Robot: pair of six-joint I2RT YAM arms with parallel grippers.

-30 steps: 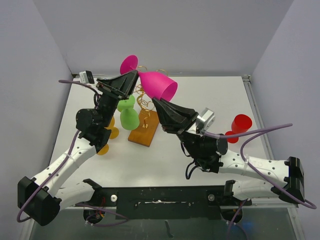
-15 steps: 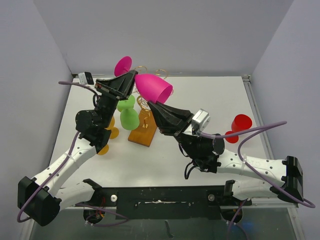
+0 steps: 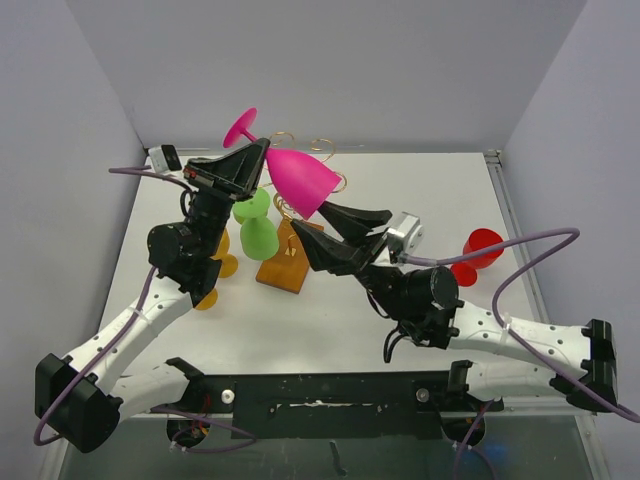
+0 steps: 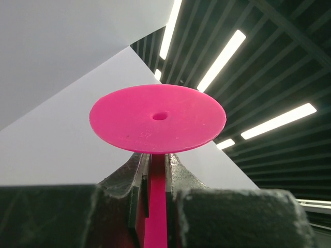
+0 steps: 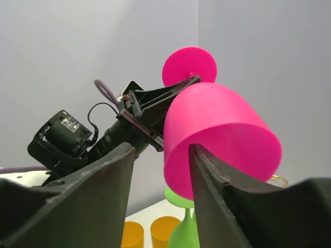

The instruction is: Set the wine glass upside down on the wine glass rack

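Note:
The pink wine glass (image 3: 300, 180) hangs tilted above the wine glass rack (image 3: 285, 268), with its bowl down to the right and its foot (image 3: 240, 125) up to the left. My left gripper (image 3: 262, 150) is shut on the stem. In the left wrist view the stem (image 4: 155, 201) is pinched between the jaws just under the round foot (image 4: 158, 119). My right gripper (image 3: 338, 233) stands open below the bowl. In the right wrist view one finger (image 5: 212, 181) overlaps the bowl's (image 5: 222, 129) rim and the other finger (image 5: 103, 186) is well clear of it.
A green wine glass (image 3: 258, 228) stands upside down left of the rack's wooden base. Two orange cups (image 3: 222, 265) sit further left under the left arm. A red glass (image 3: 480, 250) stands at the right. Walls close off the back and both sides.
My right gripper has opened and let go of the bowl's rim. The left gripper has closed on the stem. The glass has tipped steeper, bowl downward, and shifted slightly left.

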